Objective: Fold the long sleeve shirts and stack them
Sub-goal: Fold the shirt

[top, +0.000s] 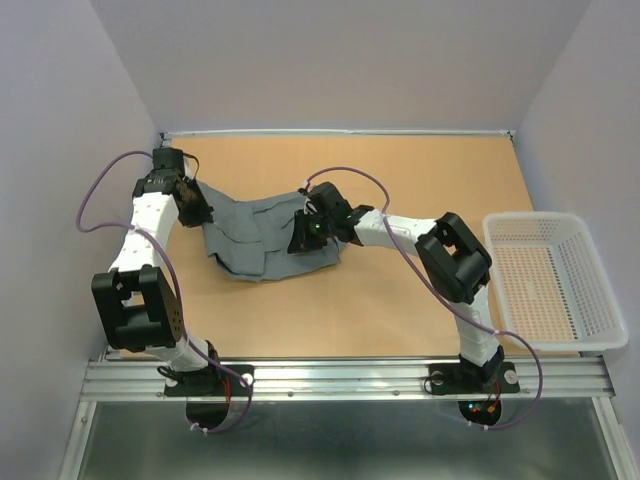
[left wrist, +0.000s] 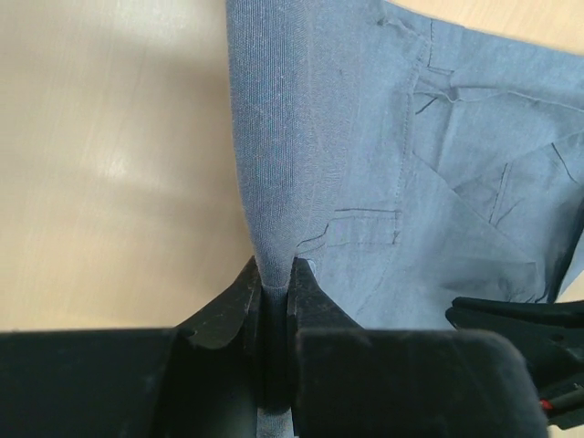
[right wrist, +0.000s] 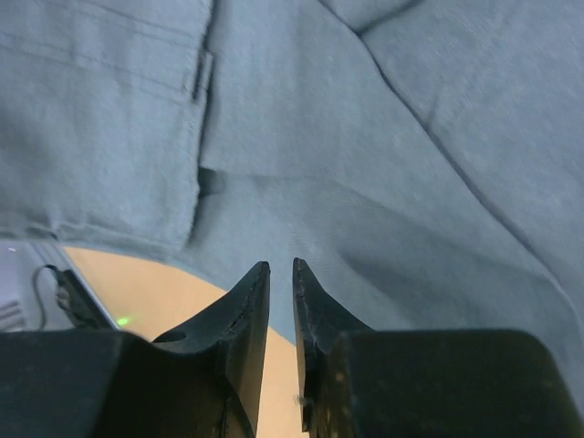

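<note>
One grey long sleeve shirt [top: 255, 235] lies crumpled on the tan table, left of centre. My left gripper [top: 200, 212] is at the shirt's left edge, shut on a fold of the cloth. In the left wrist view the fold [left wrist: 274, 182] runs straight into the pinched gripper [left wrist: 276, 269]. My right gripper [top: 300, 240] hovers over the shirt's right part. In the right wrist view the gripper [right wrist: 281, 266] has its jaws nearly together with nothing between them, and grey cloth [right wrist: 365, 137] lies beyond.
A white mesh basket [top: 550, 280] stands at the table's right edge with nothing in it. White walls close the table at the back and both sides. Bare tabletop [top: 400, 310] lies in front of the shirt.
</note>
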### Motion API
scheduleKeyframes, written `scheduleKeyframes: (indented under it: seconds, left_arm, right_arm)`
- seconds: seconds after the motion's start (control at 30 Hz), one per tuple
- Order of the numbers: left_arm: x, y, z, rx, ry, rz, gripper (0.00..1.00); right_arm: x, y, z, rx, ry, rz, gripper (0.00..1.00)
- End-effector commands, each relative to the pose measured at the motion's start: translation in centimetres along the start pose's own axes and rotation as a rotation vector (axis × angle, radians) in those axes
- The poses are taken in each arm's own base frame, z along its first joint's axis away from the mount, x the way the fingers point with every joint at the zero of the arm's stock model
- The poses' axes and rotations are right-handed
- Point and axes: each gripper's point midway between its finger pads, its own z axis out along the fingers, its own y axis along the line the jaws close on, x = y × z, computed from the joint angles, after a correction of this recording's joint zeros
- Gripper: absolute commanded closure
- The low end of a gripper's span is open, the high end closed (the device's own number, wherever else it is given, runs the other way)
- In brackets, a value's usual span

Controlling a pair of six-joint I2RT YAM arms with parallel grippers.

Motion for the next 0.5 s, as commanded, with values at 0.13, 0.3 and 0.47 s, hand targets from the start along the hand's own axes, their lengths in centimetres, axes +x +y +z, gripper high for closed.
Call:
scheduleKeyframes:
  seconds: [0.13, 0.3, 0.47]
  left_arm:
    - [-2.2, -0.4, -1.1, -0.026, -0.055, 0.006, 1.00]
    - [-2.2, -1.4, -1.1, -0.023, -0.053, 0.024, 1.00]
    - [-1.9, -2.6, -1.0, -0.010, -0.047, 0.041, 1.00]
  right_arm:
    - [-3.7, 7.2, 2.1, -0.232, -0.080, -0.012, 0.81]
    - [-2.4, 7.9, 3.6, -0.254, -0.054, -0.011, 0.81]
    - [-1.7, 8.3, 5.1, -0.278, -0.050, -0.016, 0.81]
